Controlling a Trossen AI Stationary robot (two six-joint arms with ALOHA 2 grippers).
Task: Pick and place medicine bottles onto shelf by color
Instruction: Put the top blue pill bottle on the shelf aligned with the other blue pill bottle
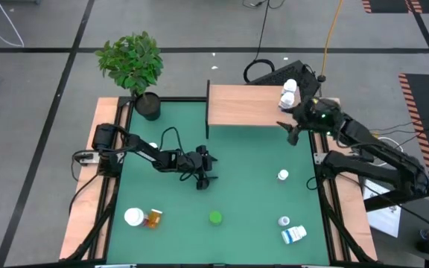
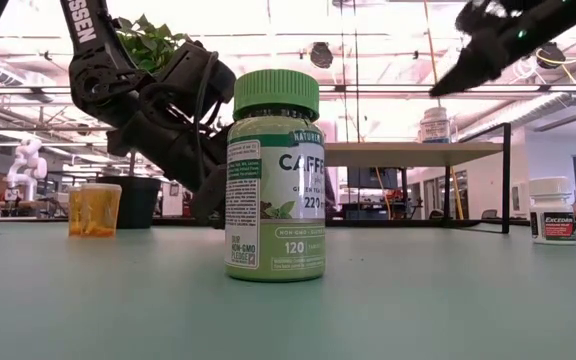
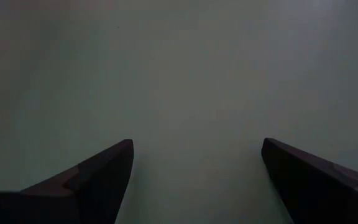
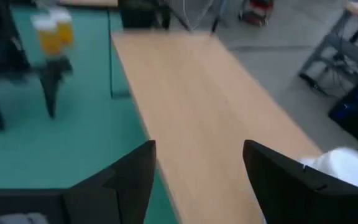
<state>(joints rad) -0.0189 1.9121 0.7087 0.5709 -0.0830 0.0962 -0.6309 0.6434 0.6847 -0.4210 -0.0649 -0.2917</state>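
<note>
Right gripper hovers at the shelf's near edge, fingers spread, nothing held; white bottles stand just beyond it on the shelf's right end. Left gripper sits low mid-table, open and empty. The green bottle stands upright nearer the left arm, label reading "CAFFE…", "120", probably "NON-GMO". A white bottle reads "Excedrin".

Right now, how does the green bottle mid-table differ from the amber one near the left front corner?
The green bottle stands upright with a green cap; the amber bottle appears to lie on its side beside a white cap or bottle. The green one sits alone near the table's front middle, the amber one further to the left arm's side. Both rest on the green table, not the shelf, and neither is held by a gripper.
</note>
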